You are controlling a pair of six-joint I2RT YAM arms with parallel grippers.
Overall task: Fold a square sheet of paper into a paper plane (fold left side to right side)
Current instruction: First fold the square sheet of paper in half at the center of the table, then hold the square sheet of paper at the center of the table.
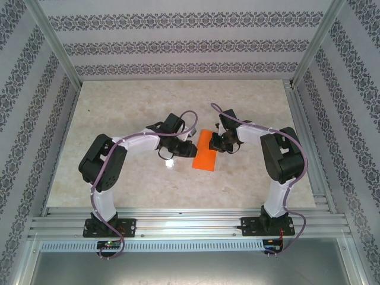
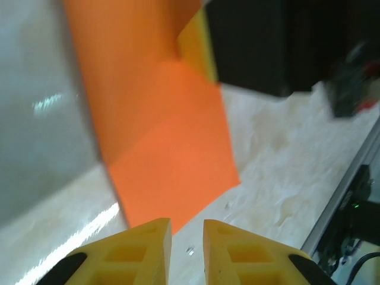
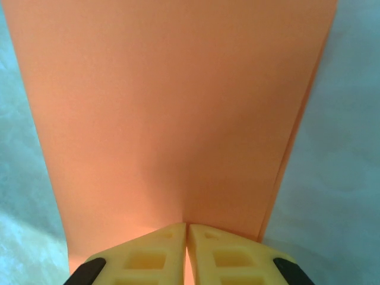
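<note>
Orange paper [image 1: 204,152] mid-tabletop [image 1: 119,113], long axis near-to-far.
Right end effector [image 3: 187,233] pinches its edge; I find left end effector [image 2: 187,231] narrowly parted, empty, paper just ahead.

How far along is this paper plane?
The orange paper already lies folded into a narrow two-layer rectangle. The right hand pinches its edge; the left hand hovers open beside it. No pointed nose or wings yet, so most folds remain.

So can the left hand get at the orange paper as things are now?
Probably yes. The left hand is open with the paper just ahead of it, nothing between them; the right hand pinches the paper's other end.
</note>
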